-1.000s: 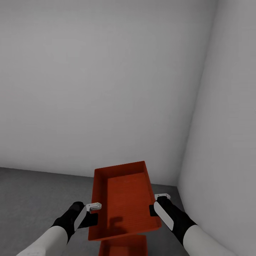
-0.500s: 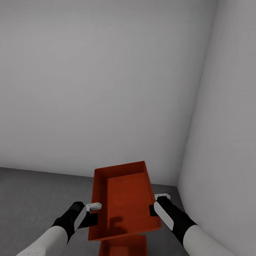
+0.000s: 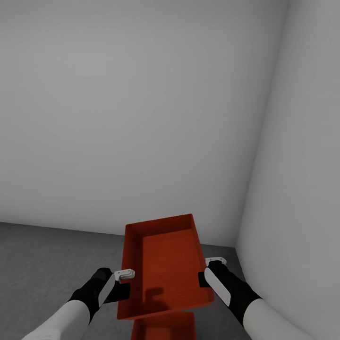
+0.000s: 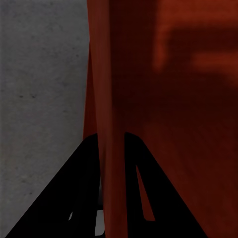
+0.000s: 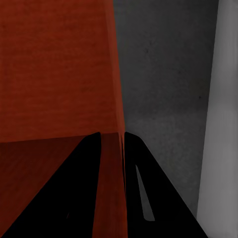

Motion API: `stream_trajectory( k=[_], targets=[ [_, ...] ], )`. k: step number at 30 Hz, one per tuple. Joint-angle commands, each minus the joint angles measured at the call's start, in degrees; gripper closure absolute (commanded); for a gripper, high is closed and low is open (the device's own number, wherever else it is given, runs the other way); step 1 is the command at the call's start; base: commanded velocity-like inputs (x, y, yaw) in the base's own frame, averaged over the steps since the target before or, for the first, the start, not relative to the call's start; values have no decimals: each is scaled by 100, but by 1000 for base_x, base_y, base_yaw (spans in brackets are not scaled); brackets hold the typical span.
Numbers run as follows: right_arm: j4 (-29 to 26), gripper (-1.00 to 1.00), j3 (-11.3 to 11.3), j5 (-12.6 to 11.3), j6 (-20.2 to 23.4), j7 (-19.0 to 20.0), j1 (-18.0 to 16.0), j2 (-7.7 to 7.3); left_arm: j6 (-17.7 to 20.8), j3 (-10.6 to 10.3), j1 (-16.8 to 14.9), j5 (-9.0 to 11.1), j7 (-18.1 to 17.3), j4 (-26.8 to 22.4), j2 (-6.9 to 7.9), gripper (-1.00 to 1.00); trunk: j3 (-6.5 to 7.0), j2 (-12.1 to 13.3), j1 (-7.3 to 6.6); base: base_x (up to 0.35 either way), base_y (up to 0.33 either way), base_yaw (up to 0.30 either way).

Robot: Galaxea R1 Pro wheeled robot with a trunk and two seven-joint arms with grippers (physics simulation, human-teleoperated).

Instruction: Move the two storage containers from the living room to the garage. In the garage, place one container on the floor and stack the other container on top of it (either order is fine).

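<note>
An orange-red storage container (image 3: 167,269) hangs in front of me over the dark grey concrete floor (image 3: 47,264) of the garage. My left gripper (image 3: 123,275) is shut on its left wall (image 4: 106,124), and my right gripper (image 3: 208,270) is shut on its right wall (image 5: 116,119). A second orange-red container (image 3: 165,329) lies below the held one, only its far part showing at the bottom edge of the head view. Whether the two bins touch I cannot tell.
Plain grey-white walls close the corner: one wall (image 3: 132,113) straight ahead, another (image 3: 302,165) close on the right. Open concrete stretches to the left of the bins.
</note>
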Motion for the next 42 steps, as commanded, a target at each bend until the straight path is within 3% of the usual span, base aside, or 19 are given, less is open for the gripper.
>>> stream_trajectory(
  k=[1, 35, 42],
  targets=[
    [-2, 100, 63, -97, 17, -49, -1, 0, 28, 62, -8, 49, 19, -12, -30, 100, -8, -6, 1, 0, 0, 0],
    [-8, 100, 63, -97, 16, -49, -1, 5, 28, 62, -8, 49, 20, -12, -30, 100, -8, -6, 1, 0, 0, 0],
    [-3, 100, 63, -97, 17, -49, -1, 6, 28, 62, -8, 49, 19, -12, -30, 100, -139, -286, 154, 0, 0, 0]
  ],
)
